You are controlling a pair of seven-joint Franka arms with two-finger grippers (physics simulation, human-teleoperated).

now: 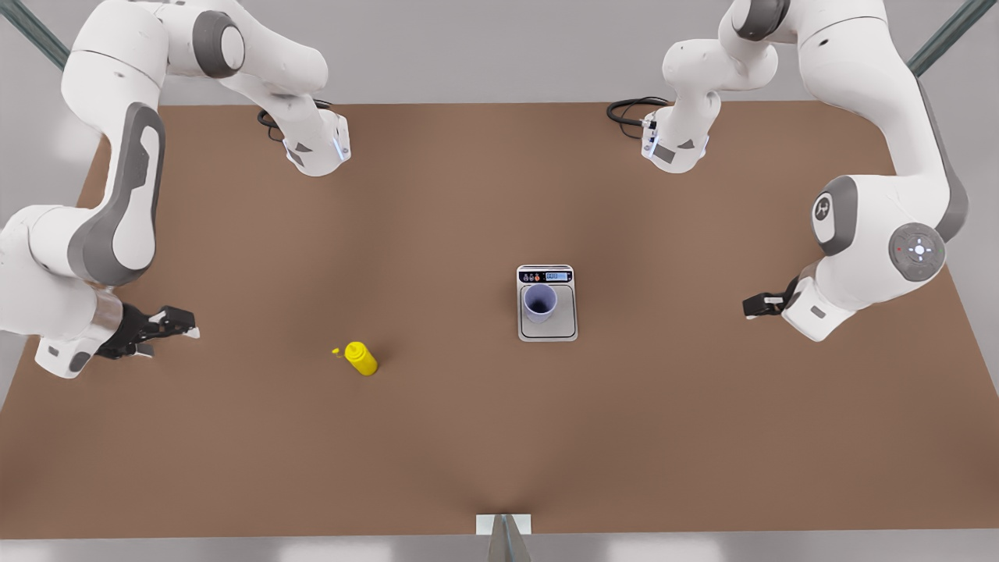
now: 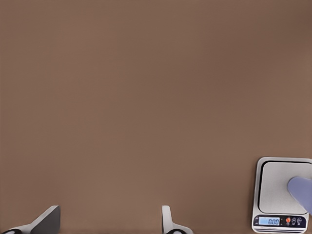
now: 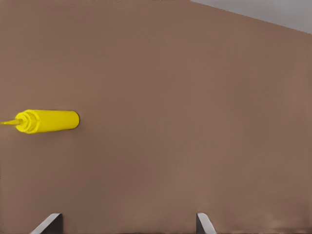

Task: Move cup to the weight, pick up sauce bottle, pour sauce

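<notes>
Left end effector [image 1: 751, 306]: fingers [image 2: 168, 222] apart, empty, high above the surface at 3 o'clock of the weight, well apart from it.
Right end effector [image 1: 183, 324]: fingers [image 3: 204, 225] apart, empty, at 9 o'clock of the sauce bottle, well apart.
Cup [image 1: 539, 303]: upright on the weight's plate.
Weight [image 1: 548, 331]: flat on the surface, display end at 12 o'clock.
Sauce bottle [image 1: 361, 358]: on the surface, at 8 o'clock of the weight.
Surface [image 1: 468, 437]: brown.

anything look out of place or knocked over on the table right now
Nothing looks knocked over. The small yellow squeeze bottle stands on the brown table, apart from the scale. The lavender-blue cup sits upright on the flat silver-grey scale. No spill shows. The left gripper and right gripper are open, holding nothing.
</notes>
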